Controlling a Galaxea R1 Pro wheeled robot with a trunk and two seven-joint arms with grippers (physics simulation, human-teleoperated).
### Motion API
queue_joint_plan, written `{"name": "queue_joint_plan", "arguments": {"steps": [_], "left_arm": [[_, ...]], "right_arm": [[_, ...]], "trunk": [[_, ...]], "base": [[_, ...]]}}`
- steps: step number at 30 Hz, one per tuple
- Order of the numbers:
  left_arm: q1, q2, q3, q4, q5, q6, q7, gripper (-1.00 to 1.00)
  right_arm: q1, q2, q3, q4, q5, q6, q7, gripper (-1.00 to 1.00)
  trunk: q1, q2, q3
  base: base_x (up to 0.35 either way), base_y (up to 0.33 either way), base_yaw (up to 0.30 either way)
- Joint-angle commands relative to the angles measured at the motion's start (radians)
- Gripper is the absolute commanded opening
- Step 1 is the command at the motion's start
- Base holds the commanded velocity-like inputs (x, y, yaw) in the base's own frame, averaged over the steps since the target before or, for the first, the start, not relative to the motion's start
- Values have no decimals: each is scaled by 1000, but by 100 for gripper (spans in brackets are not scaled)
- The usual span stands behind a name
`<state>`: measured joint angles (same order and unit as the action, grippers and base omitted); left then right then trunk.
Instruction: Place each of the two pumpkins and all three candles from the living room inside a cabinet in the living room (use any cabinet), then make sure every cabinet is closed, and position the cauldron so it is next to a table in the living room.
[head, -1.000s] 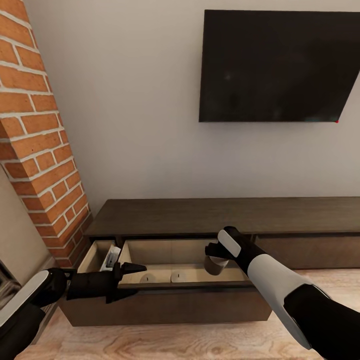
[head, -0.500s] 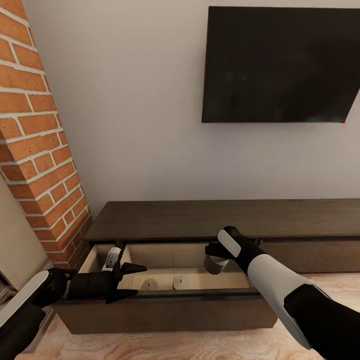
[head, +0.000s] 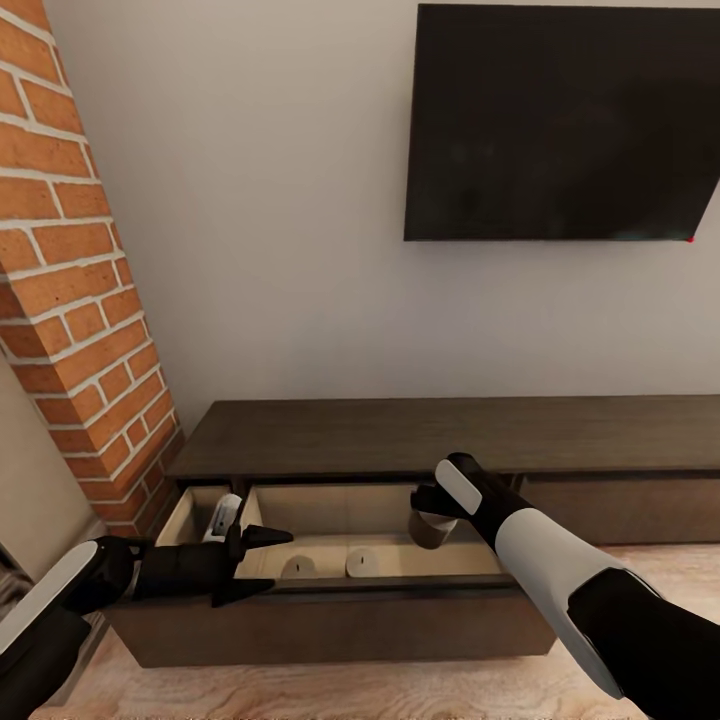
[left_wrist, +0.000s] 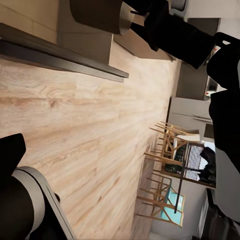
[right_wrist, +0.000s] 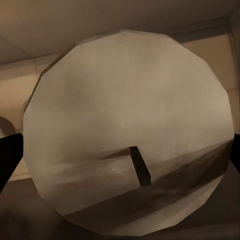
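Holding a candle (head: 432, 528) in my right pincer (head: 428, 508), I have it hanging over the right end of the open drawer (head: 380, 545) of the cabinet (head: 450, 435), above the pale drawer floor and not yet set down. From the right wrist camera the candle's rounded top (right_wrist: 127, 135) is a faceted pale disc with a short dark wick (right_wrist: 140, 165), and the black fingertips (right_wrist: 9, 155) sit at either flank, so the grip is across the body near the top. I judge it light, stiff and smooth-skinned, likely a bit slick; a short stub like this is best pinched across the middle of its side and kept upright, since the domed top gives no purchase. Two more candles (head: 298, 566) stand upright on the drawer floor near its front edge, close together but apart. Cabinet top is dark brown matt wood, the drawer lining pale bare wood, the floor (head: 350, 690) light plank. My left pincer (head: 262, 560) lies level at the drawer's left front corner, its jaws spread and holding nothing; whether it touches the drawer front I cannot tell. A white object (head: 222, 514) leans in the narrow left compartment, unidentified. Brick pillar (head: 70, 300) left, dark TV screen (head: 560, 120) on the wall above.
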<state>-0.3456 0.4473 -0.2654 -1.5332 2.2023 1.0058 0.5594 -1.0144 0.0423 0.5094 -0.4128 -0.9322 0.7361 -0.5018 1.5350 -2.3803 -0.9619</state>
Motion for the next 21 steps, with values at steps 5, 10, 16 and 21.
{"name": "queue_joint_plan", "arguments": {"steps": [5,10,16,21], "left_arm": [[-1,1,-1,-1,11,-1,10,100],[-1,1,-1,-1,11,-1,10,100],[-1,1,0,-1,11,-1,10,100],[-1,1,-1,-1,11,-1,10,100]], "right_arm": [[-1,-1,8,-1,-11,0,-9,-100],[-1,-1,8,-1,-12,0,-9,-100],[-1,-1,8,-1,-11,-2,-9,-100],[-1,-1,16,-1,-6,-19,-9,-100]], "trunk": [[19,-36,-17],[38,-71,-32],[61,-113,-51],[67,-121,-70]], "base": [[0,0,0],[0,0,0],[0,0,0],[0,0,0]]}}
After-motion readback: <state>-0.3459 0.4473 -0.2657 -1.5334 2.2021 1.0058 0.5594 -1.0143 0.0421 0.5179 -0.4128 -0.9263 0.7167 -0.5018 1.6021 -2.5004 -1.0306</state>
